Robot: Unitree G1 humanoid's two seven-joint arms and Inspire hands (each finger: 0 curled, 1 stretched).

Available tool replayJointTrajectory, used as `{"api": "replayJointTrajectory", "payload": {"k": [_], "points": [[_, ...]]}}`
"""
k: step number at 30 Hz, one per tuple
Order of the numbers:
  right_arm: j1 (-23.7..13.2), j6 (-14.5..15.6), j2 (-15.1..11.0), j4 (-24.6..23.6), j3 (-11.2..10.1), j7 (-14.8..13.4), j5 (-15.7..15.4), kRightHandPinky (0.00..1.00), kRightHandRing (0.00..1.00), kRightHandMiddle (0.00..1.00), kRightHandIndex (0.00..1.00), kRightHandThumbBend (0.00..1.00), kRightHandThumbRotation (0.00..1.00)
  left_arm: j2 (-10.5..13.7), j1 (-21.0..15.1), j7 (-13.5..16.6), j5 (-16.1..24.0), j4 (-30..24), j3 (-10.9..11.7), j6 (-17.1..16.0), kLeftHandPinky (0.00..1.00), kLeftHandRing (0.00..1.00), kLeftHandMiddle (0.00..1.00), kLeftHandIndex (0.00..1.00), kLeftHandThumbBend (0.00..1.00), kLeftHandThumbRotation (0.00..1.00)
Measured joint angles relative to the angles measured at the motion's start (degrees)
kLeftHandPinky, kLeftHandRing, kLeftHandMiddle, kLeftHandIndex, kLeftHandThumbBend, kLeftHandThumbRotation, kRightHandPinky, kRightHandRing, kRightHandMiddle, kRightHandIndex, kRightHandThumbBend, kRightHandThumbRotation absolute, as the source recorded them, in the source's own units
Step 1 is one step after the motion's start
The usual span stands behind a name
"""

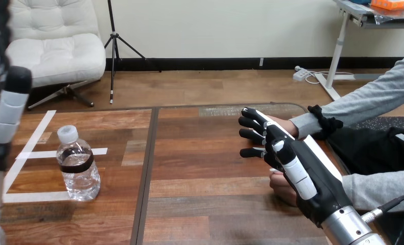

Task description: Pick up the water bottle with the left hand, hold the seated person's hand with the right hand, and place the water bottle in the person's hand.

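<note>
The right hand (296, 168) is held still in the air with fingers stretched out straight, not yet curling or touching the person's upper hand (283, 122) just beyond it. The left hand (8, 109) is hovering raised, open and empty. The water bottle (78, 166) is standing ungrasped on the worktop (199, 204), below and to its right. The pick-up seems not yet begun, and the next move calls for lowering the left hand around the bottle.

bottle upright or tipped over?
Upright. The bottle stands on its base on the table, with its white cap at the top.
</note>
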Motion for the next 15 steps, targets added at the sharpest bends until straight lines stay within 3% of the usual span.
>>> {"api": "replayJointTrajectory", "payload": {"k": [15], "points": [[0.0,0.0,-0.02,0.0,0.0,0.35,0.02,0.78,0.91,0.93,0.94,0.96,1.0,1.81,1.95,0.99,1.1,0.23,2.86,1.38,1.0,1.0,1.0,1.0,1.0,1.0]]}}
